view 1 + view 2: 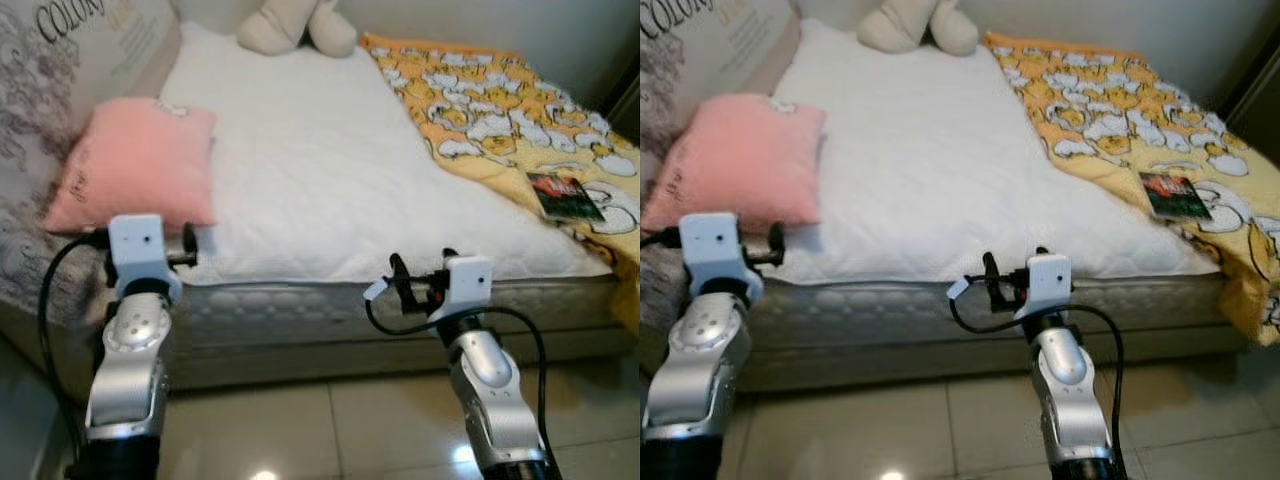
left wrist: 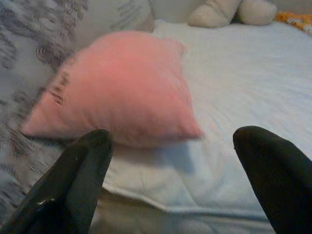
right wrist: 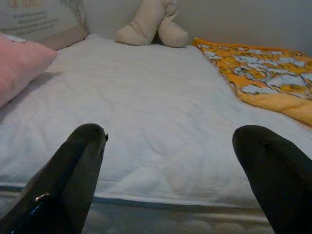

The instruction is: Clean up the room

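A pink pillow [image 1: 135, 165] lies at the left front corner of the white mattress [image 1: 320, 150], leaning partly on a grey patterned cushion [image 1: 30, 120]. My left gripper [image 1: 188, 245] hovers at the bed's front edge just below that pillow. In the left wrist view it is open [image 2: 173, 141], with the pillow [image 2: 122, 87] close ahead and nothing between the fingers. My right gripper [image 1: 398, 277] is held before the middle of the bed's front edge, open and empty [image 3: 168, 134]. A small book [image 1: 565, 195] rests on the yellow patterned blanket [image 1: 500, 100] on the bed's right side.
A beige plush toy [image 1: 295, 25] sits at the head of the bed beside a printed cushion [image 1: 100, 40]. The mattress side [image 1: 300, 305] faces me. Tiled floor [image 1: 320, 420] lies under both arms. The blanket hangs over the right front corner.
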### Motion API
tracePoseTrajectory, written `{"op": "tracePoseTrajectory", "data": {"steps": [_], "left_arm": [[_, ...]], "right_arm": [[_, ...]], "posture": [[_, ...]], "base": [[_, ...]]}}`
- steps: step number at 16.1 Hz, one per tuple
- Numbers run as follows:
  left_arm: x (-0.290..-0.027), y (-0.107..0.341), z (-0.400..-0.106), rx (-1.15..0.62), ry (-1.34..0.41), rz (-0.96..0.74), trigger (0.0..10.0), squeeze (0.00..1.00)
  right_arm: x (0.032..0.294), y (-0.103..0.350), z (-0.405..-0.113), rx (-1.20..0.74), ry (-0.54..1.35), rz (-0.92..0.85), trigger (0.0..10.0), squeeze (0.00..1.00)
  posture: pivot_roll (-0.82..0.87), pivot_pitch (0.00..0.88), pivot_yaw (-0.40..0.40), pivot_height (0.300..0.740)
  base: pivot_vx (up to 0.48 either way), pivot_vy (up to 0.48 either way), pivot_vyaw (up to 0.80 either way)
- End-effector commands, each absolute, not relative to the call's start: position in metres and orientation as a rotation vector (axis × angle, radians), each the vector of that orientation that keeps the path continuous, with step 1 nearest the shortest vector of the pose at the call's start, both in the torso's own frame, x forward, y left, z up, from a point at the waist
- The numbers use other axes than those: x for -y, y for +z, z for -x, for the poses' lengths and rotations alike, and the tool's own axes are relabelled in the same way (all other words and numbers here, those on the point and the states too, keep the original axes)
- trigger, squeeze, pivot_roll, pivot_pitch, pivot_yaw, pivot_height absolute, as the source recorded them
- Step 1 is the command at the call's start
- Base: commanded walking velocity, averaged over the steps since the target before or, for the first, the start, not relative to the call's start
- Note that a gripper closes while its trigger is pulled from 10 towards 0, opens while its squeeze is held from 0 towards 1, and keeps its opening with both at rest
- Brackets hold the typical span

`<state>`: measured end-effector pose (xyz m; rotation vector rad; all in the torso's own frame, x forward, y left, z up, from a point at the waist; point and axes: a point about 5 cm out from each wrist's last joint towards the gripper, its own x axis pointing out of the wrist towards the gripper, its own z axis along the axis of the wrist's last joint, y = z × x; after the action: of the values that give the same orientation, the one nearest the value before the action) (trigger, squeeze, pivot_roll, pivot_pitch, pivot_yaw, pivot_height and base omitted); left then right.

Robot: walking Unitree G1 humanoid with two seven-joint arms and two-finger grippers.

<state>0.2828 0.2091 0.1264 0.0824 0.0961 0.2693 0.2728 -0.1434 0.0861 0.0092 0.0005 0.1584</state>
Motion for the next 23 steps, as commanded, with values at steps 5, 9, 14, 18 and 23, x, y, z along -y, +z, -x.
{"op": "tracePoseTrajectory", "data": {"steps": [5,9,14,18,23], "left_arm": [[-0.189,0.126,-0.298,-0.094,0.223,-0.059,10.0,0.0],[-0.187,0.124,-0.303,-0.102,0.216,-0.072,10.0,0.0],[-0.185,0.125,-0.307,-0.096,0.206,-0.077,10.0,0.0],[-0.182,0.126,-0.307,-0.087,0.177,-0.101,10.0,0.0],[-0.178,0.121,-0.307,-0.105,0.119,-0.127,10.0,0.0]], "right_arm": [[0.151,0.082,-0.276,-0.01,0.14,-0.002,10.0,0.0],[0.149,0.082,-0.278,-0.005,0.151,-0.003,10.0,0.0],[0.147,0.079,-0.279,-0.01,0.153,-0.002,10.0,0.0],[0.144,0.079,-0.279,-0.013,0.155,0.002,10.0,0.0],[0.143,0.075,-0.276,-0.026,0.143,0.0,10.0,0.0]], "posture": [[0.05,0.0,-0.033,0.74],[0.04,0.0,-0.027,0.74],[0.04,0.0,-0.018,0.74],[0.03,0.0,-0.01,0.74],[0.03,0.0,-0.011,0.74]], "base": [[0.0,-0.439,0.0],[0.0,-0.436,0.0],[0.0,-0.436,0.0],[0.0,-0.437,0.25],[0.0,-0.176,0.0]]}}
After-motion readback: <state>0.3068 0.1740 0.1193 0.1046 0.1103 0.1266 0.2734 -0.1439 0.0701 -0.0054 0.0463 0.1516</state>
